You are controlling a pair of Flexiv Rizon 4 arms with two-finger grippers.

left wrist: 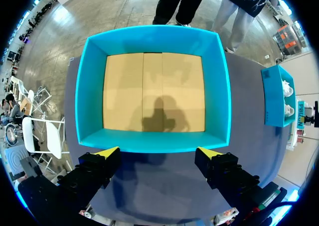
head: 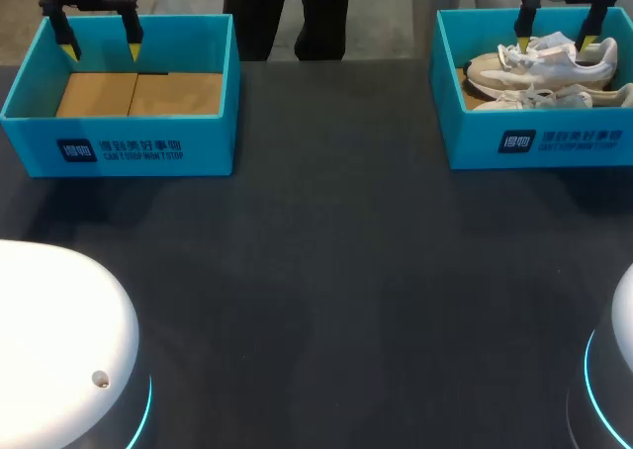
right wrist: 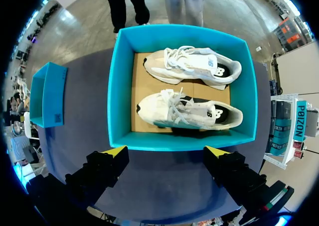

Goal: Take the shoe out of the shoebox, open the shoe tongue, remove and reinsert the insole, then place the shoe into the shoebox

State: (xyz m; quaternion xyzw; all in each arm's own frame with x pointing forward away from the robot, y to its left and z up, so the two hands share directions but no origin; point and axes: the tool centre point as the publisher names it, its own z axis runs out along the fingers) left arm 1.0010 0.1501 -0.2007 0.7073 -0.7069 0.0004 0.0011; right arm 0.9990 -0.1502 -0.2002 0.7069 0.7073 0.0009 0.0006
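1. White arm bases (head: 59,340) fill the lower corners, with the dark counter (head: 326,271) beyond them.
2. Upper right: two pale shoes (head: 539,68) lie side by side in the teal shoebox (head: 534,142). The right pincer (head: 555,44) hangs above them, spread wide and gripping nothing.
3. Upper left: the left pincer (head: 102,51), equally wide and unladen, hangs over a second teal box (head: 119,147).

Hovers with gripper (left wrist: 158,151) spread wide over the dark table (left wrist: 154,186), yellow tips seen against the foot of the near wall of a teal box (left wrist: 89,91) just ahead. Looks straight down into it onto a brown cardboard floor (left wrist: 124,86), crossed by two fold lines and darkened by a shadow (left wrist: 159,117). Well apart, off to my right by the table's edge, a second teal box (left wrist: 273,94) with something white inside, too small to tell.
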